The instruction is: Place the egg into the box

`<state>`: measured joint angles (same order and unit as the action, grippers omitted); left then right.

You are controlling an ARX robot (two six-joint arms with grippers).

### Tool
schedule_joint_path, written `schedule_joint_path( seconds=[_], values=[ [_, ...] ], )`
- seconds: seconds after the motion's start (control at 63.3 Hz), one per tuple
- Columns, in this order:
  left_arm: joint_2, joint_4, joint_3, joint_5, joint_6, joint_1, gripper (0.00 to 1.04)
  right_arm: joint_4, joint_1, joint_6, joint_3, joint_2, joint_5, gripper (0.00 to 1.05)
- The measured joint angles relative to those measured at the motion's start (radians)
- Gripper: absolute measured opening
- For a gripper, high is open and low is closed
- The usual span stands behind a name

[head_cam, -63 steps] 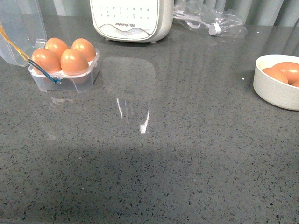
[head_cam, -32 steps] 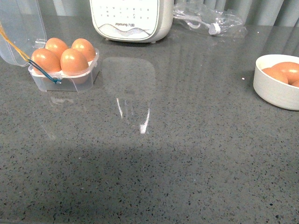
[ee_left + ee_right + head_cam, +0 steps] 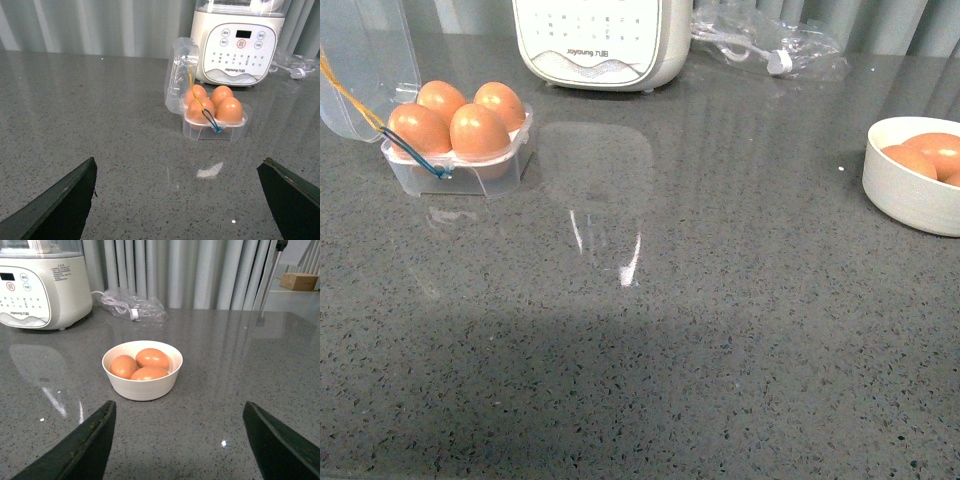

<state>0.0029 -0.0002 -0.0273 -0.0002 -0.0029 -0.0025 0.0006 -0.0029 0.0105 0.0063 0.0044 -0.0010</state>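
clear plastic four-egg box [image 3: 455, 165], lid open for loading, table [image 3: 720, 330] far-left corner | four orange-brown eggs [image 3: 478, 130] seated (apparently full) | left fingers [image 3: 60, 200], right fingers [image 3: 82, 442] spread, empty

The box [image 3: 470, 178] holding four eggs [image 3: 478, 131] sits left, the bowl [image 3: 908, 205] right, appliance [image 3: 600, 40] behind.

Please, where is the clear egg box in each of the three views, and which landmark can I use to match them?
Front view: the box is far left, lid open, left of the white appliance.
Left wrist view: the box stands close in front of the white appliance.
Right wrist view: the box is not in it.
Shared landmark: the white appliance, seen in all three.
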Motion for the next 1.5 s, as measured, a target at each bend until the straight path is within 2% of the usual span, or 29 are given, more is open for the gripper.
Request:
schedule_joint_path(
  seconds=[0.126,0.268,0.3,0.316,0.363,0.458,0.553,0.695,0.837,0.9,1.026,1.295,1.5],
  values=[
    [0.0,0.0,0.0,0.0,0.0,0.0,0.98,0.0,0.0,0.0,0.0,0.0,0.0,0.99],
    [0.004,-0.004,-0.002,-0.017,-0.004,-0.004,0.98,0.0,0.0,-0.001,0.0,0.0,0.0,0.97],
    [0.045,-0.092,-0.029,-0.163,-0.064,-0.049,0.98,0.0,0.0,-0.001,0.0,0.0,0.0,0.97],
    [0.093,-0.168,-0.054,-0.277,-0.117,-0.089,0.98,0.0,0.0,-0.001,0.0,0.0,0.0,0.97],
    [0.169,-0.254,-0.074,-0.452,-0.211,-0.131,0.98,0.0,0.0,-0.001,0.0,0.0,0.0,0.97],
    [0.19,-0.258,-0.07,-0.505,-0.258,-0.144,0.98,0.0,0.0,-0.001,0.0,0.0,0.0,0.97],
    [0.189,-0.23,-0.08,-0.477,-0.271,-0.141,0.98,0.0,0.0,-0.001,0.0,0.0,0.0,0.97],
    [0.255,-0.166,-0.113,-0.344,-0.247,-0.094,0.98,0.0,0.001,-0.001,0.0,0.0,0.0,0.97],
    [0.401,-0.055,-0.217,-0.163,-0.199,0.018,0.98,0.0,0.001,-0.001,0.0,0.0,0.0,0.97],
    [0.523,0.017,-0.307,-0.032,-0.147,0.107,0.98,0.0,0.001,-0.001,0.0,0.0,0.0,0.97],
    [0.727,0.071,-0.455,0.09,-0.081,0.219,0.98,0.0,0.001,-0.001,0.0,0.0,0.0,0.97],
    [1.059,0.109,-0.65,0.114,0.012,0.224,0.98,0.0,0.001,-0.001,0.0,0.0,0.0,0.97],
    [1.21,0.159,-0.697,0.061,0.045,0.183,0.98,0.0,0.001,-0.001,0.0,0.0,0.0,0.97]
  ],
)
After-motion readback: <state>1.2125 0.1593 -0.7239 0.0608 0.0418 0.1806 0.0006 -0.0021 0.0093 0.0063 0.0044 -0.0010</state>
